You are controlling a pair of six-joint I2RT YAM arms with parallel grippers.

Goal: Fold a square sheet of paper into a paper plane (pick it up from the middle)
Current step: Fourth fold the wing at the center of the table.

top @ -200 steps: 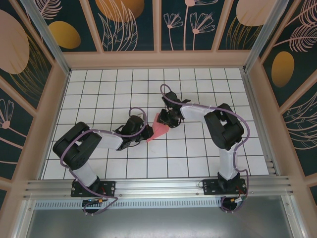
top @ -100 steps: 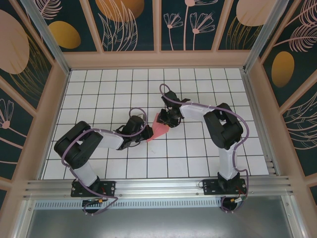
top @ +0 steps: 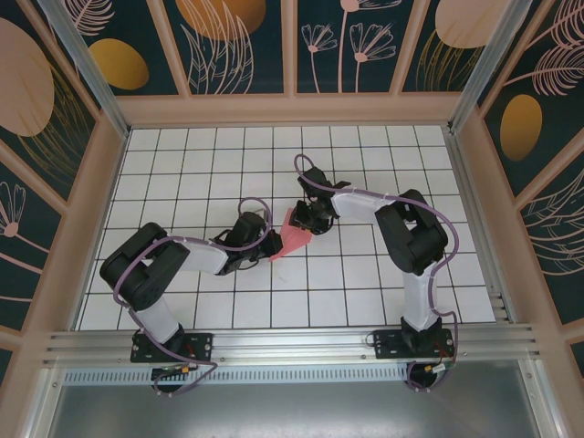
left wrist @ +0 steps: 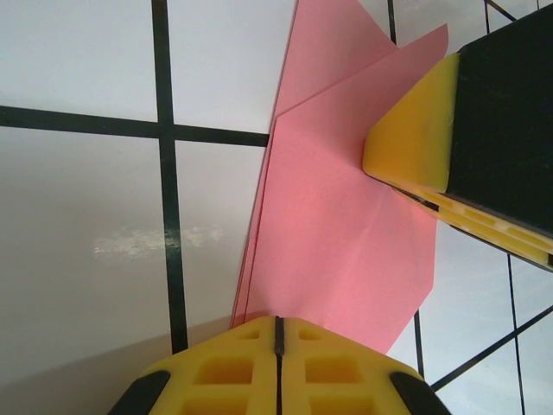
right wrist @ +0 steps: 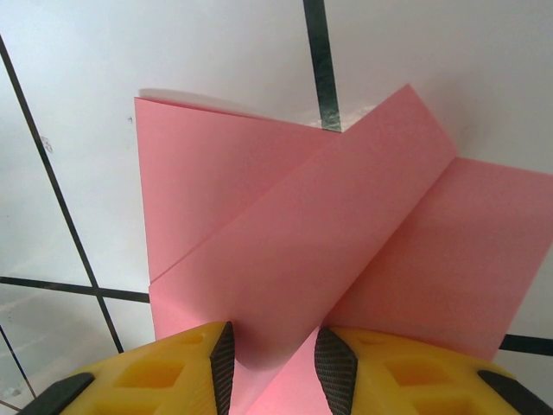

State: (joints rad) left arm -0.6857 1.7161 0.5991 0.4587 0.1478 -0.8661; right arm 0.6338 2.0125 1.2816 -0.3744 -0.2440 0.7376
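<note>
The pink-red sheet of paper lies partly folded on the white tiled floor, a wedge with several layers. My left gripper is shut, and its tip rests on the near end of the paper, which runs under it. My right gripper is at the far end. Its jaws stand apart, astride a sharp fold of the paper. In the left wrist view one of its yellow fingers presses on the sheet.
The floor is white tiles with black lines, walled by a tan frame. An aluminium rail runs along the near edge by the arm bases. Both arms reach inward and meet near the middle.
</note>
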